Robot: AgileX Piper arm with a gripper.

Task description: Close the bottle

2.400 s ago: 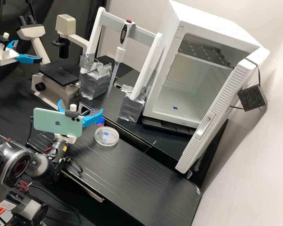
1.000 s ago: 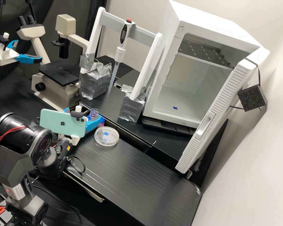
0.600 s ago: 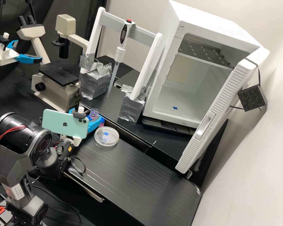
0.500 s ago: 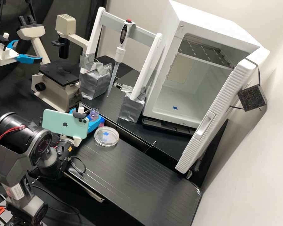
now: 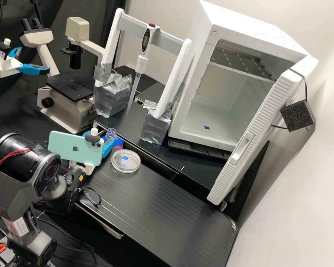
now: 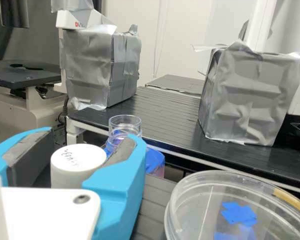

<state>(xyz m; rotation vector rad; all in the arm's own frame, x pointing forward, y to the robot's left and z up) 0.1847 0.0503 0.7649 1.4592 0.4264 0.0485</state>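
Bottle noted upright near the dish and just beyond the gripper, mouth uppermost and uncovered, long axis vertical. Found clasping the white cap between two blue fingers. Compared with the preceding frame, drawn slightly back from the bottle, with finger spacing reduced.

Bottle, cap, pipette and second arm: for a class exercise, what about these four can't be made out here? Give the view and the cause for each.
- The bottle's base: wrist view, hidden behind the gripper.
- The white cap's underside: wrist view, hidden beneath its own top.
- The pipette's display reading: high view, too small.
- The rest of the second arm: high view, cut off by the left edge.
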